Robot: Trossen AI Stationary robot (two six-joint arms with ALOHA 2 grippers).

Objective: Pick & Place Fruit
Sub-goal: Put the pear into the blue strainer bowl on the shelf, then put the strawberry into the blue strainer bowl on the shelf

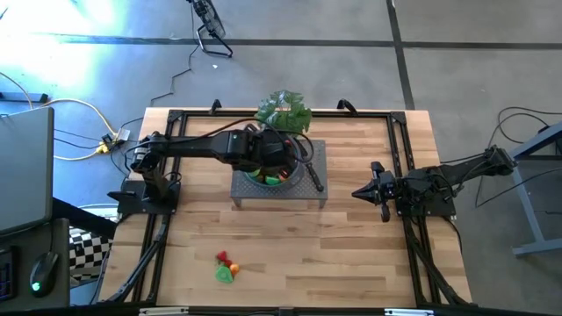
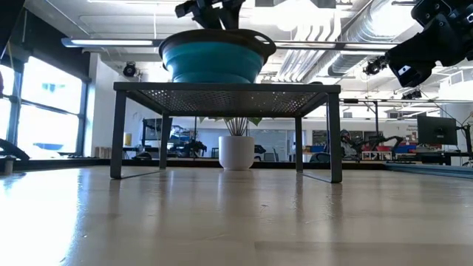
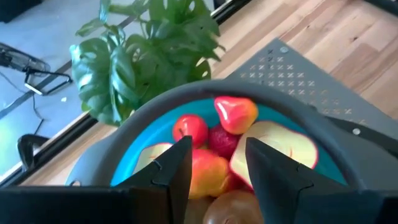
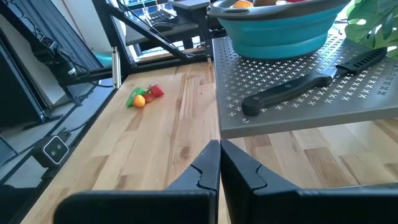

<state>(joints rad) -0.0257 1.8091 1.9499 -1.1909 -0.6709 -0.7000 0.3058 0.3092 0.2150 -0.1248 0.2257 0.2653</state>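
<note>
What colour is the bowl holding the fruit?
Blue bowl with a dark grey rim, clearest in the right wrist view.

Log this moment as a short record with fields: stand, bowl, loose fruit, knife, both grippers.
stand: grey perforated metal stand at the table's middle
bowl: blue bowl with grey rim on the stand, holding red, yellow and cream toy fruit
loose fruit: small red, orange and green toy pieces on the wooden table, apart from the stand
knife: black-handled knife lying on the stand beside the bowl
left gripper: over the bowl, open, empty
right gripper: shut, waiting right of the stand
</note>
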